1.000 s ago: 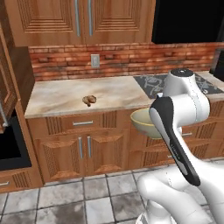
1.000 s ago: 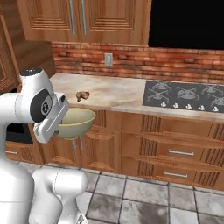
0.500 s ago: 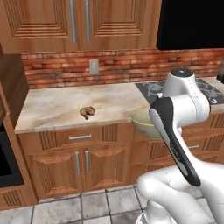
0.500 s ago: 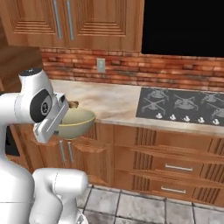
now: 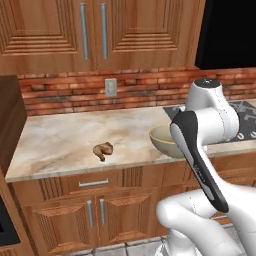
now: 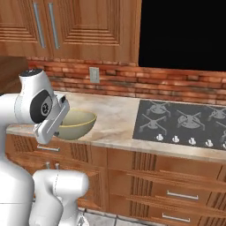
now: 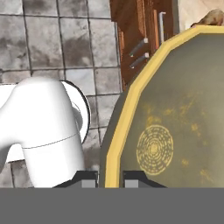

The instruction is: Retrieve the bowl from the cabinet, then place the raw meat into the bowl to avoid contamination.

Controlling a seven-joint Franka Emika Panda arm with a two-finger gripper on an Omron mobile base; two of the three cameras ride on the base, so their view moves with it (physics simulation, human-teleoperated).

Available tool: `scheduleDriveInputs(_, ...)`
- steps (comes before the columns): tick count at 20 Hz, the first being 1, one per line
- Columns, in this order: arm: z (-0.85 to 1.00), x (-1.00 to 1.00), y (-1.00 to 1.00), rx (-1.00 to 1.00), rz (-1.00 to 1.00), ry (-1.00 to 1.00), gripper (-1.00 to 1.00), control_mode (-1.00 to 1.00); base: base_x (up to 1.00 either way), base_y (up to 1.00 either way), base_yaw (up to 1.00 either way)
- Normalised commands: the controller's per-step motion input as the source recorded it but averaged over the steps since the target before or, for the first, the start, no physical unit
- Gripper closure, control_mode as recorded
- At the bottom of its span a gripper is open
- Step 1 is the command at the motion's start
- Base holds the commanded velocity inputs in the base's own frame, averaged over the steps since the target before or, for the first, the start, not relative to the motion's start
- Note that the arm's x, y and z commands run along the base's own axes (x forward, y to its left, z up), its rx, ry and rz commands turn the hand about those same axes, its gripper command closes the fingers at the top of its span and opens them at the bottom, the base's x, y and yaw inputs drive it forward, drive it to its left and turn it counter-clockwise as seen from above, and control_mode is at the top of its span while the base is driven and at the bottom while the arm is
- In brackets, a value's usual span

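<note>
The hand [image 7: 104, 180] is clenched on the rim of the bowl [image 5: 166, 140], with one finger on each side of the thin yellow edge. The bowl sits right in front of the hand and is held level, with its open side up. It hangs at the front edge of the tabletop [image 5: 60, 150], close to the cooktop [image 6: 176, 121]. The raw meat [image 5: 103, 149] lies on the tabletop, well apart from the bowl. It is on the far side of the bowl from the hand, out past the rim across from the fingers. In the hand view its brown tip peeks over that far rim. The meat is a small lump with its thin end pointing toward the front of the tabletop. The bowl probably needs to be set down on the tabletop first, since the hand is full. Then the hand has to reach across past the bowl toward the meat. The cabinet [image 5: 95, 35] hangs above the tabletop with its doors shut.
</note>
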Motion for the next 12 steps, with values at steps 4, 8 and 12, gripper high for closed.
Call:
scheduleDriveInputs(4,0.00,0.00,0.00,0.00,0.00,0.00,1.00,1.00,0.71,-0.11,0.00)
scheduleDriveInputs(8,0.00,0.00,0.00,0.00,0.00,0.00,1.00,1.00,0.59,-0.09,0.00)
scheduleDriveInputs(12,0.00,0.00,0.00,0.00,0.00,0.00,1.00,1.00,0.33,0.00,-0.01)
